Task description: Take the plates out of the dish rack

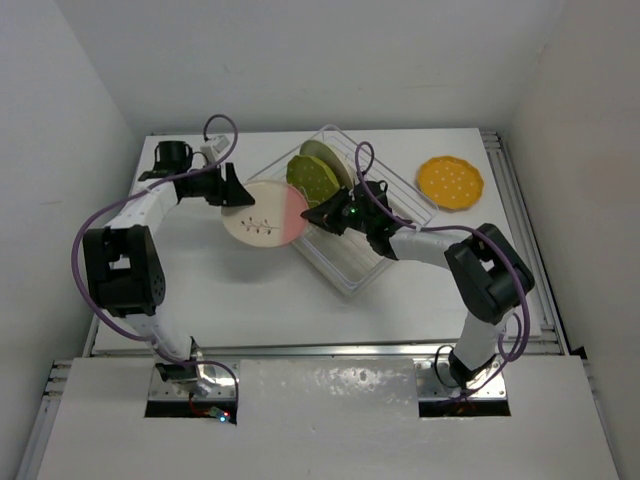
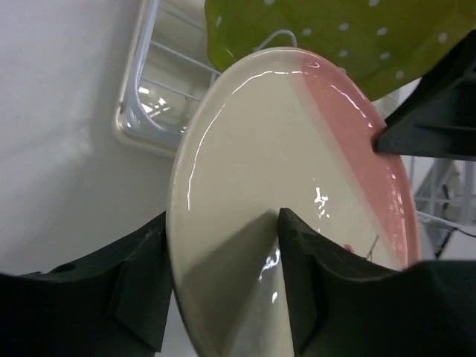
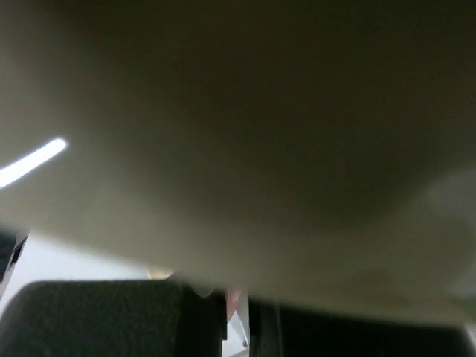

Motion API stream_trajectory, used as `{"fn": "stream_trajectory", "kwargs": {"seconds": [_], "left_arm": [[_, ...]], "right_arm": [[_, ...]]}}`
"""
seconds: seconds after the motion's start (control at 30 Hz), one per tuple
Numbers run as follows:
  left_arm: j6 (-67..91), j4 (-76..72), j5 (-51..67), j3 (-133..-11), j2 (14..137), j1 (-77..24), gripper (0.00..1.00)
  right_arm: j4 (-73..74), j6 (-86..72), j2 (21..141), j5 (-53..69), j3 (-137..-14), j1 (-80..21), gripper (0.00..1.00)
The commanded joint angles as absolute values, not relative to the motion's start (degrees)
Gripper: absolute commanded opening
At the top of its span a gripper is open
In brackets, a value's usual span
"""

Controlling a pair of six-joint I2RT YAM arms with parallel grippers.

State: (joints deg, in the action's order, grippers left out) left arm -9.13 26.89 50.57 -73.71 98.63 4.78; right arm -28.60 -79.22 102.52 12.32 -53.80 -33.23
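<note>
The cream-and-pink plate [image 1: 262, 218] hangs over the table just left of the dish rack [image 1: 347, 268], held by my right gripper. My left gripper [image 1: 238, 191] is closing on its cream rim; in the left wrist view [image 2: 223, 232] the fingers [image 2: 301, 286] are still open around the plate [image 2: 282, 149]. My right gripper [image 1: 319, 215] grips the pink rim; its wrist view is filled by the blurred pale plate in the rack. The olive-green dotted plate [image 1: 309, 176] and the pale green-and-cream plate [image 1: 322, 153] stand in the rack. The orange-yellow plate [image 1: 450, 182] lies on the table.
The rack sits at an angle in the table's middle; its near-left corner [image 2: 152, 97] shows in the left wrist view. The olive-green plate [image 2: 335, 37] is close behind the held plate. White walls enclose the table on three sides.
</note>
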Motion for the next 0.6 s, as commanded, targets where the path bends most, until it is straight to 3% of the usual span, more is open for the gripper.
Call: {"fn": "stream_trajectory", "kwargs": {"seconds": [0.0, 0.03, 0.13, 0.37, 0.4, 0.47, 0.5, 0.57], "left_arm": [[-12.1, 33.6, 56.7, -73.8, 96.8, 5.4, 0.47], [-11.2, 33.1, 58.3, -73.2, 96.6, 5.4, 0.29], [-5.1, 28.8, 61.0, -71.1, 96.5, 5.4, 0.03], [-5.1, 30.7, 64.1, -74.6, 96.6, 6.3, 0.00], [-5.5, 31.1, 64.6, -75.0, 96.6, 6.7, 0.00], [-6.3, 32.4, 66.0, -75.9, 96.6, 7.6, 0.00], [-7.5, 32.7, 66.5, -76.2, 96.6, 7.9, 0.00], [-7.9, 32.2, 67.5, -76.9, 96.5, 8.8, 0.00]], "right_arm": [[-36.9, -81.7, 104.8, 12.1, -54.8, -33.3, 0.00], [-37.0, -81.9, 105.0, 12.0, -54.8, -33.3, 0.00], [-37.4, -82.3, 105.6, 12.1, -55.1, -33.3, 0.00], [-33.8, -77.6, 104.2, 12.5, -56.5, -33.3, 0.01], [-33.1, -76.7, 104.0, 12.5, -57.0, -33.3, 0.18], [-30.3, -73.4, 103.3, 12.7, -57.8, -33.3, 0.42], [-29.1, -72.2, 102.7, 12.9, -59.0, -33.3, 0.60], [-24.7, -68.3, 102.0, 13.1, -60.3, -33.3, 0.67]]}}
